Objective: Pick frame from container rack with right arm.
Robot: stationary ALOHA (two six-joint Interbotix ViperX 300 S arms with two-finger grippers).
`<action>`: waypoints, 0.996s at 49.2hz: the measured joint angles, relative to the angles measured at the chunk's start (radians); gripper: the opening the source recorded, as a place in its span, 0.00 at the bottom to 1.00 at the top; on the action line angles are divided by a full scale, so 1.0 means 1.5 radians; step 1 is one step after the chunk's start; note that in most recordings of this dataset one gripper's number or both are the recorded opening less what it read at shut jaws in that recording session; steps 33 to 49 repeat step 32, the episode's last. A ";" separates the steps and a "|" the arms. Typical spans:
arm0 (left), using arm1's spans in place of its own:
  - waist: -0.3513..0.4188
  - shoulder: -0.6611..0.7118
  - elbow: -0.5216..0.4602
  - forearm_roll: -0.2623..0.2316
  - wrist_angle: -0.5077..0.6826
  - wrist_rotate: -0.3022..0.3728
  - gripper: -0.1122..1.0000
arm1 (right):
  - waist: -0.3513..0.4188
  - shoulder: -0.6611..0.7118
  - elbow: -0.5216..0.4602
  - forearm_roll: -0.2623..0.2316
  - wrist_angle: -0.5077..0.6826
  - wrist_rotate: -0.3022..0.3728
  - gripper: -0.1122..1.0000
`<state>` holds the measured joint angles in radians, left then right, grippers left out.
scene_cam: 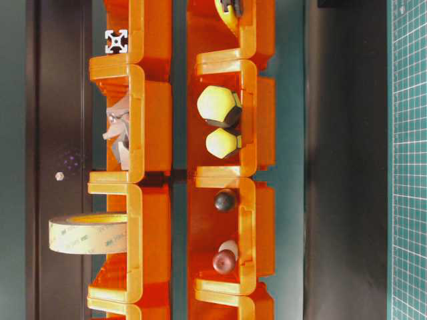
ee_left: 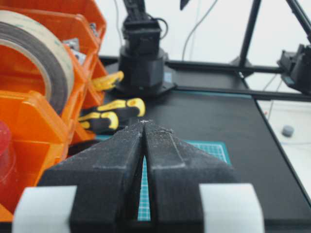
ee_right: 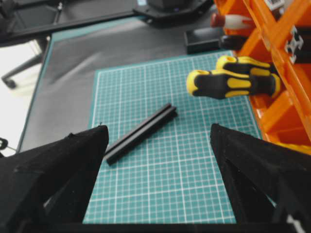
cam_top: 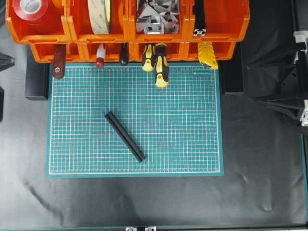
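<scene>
One black frame (cam_top: 198,17) lies in the top right bin of the orange container rack (cam_top: 72,31), its silvery cut end (cam_top: 199,32) facing the mat; the end also shows in the table-level view (scene_cam: 116,41) and the right wrist view (ee_right: 293,42). A second black frame (cam_top: 125,137) lies diagonally on the green mat (cam_top: 183,125) and shows in the right wrist view (ee_right: 141,133). My right gripper (ee_right: 158,127) is open and empty above the black table right of the mat, apart from both frames; the right arm (cam_top: 281,91) is at the right edge. My left gripper (ee_left: 144,121) is shut and empty beside the rack (ee_left: 43,111).
Two yellow-and-black screwdrivers (cam_top: 161,65) stick out of the lower bins over the mat's far edge. The bins hold a red tape roll (cam_top: 31,9), a beige tape roll (cam_top: 98,14), metal brackets (cam_top: 156,17) and a yellow tool (cam_top: 208,54). Black table surface surrounds the mat.
</scene>
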<state>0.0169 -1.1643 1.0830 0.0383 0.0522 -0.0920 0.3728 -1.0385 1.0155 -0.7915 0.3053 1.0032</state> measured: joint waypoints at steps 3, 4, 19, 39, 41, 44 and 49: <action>0.000 -0.001 0.001 0.000 -0.002 -0.006 0.10 | -0.001 -0.013 0.015 -0.001 -0.004 0.000 0.83; 0.000 -0.001 0.001 0.000 -0.003 -0.006 0.10 | 0.000 -0.018 0.019 -0.001 -0.006 0.000 0.83; -0.001 0.000 0.004 -0.001 -0.026 -0.008 0.10 | -0.003 -0.070 0.039 -0.014 -0.012 -0.001 0.83; -0.001 -0.003 0.017 0.000 -0.028 -0.002 0.10 | -0.011 -0.076 0.039 -0.034 0.000 -0.001 0.83; -0.001 -0.003 0.017 0.000 -0.028 -0.002 0.10 | -0.011 -0.076 0.039 -0.034 0.000 -0.001 0.83; -0.001 -0.003 0.017 0.000 -0.028 -0.002 0.10 | -0.011 -0.076 0.039 -0.034 0.000 -0.001 0.83; -0.001 -0.003 0.017 0.000 -0.028 -0.002 0.10 | -0.011 -0.076 0.039 -0.034 0.000 -0.001 0.83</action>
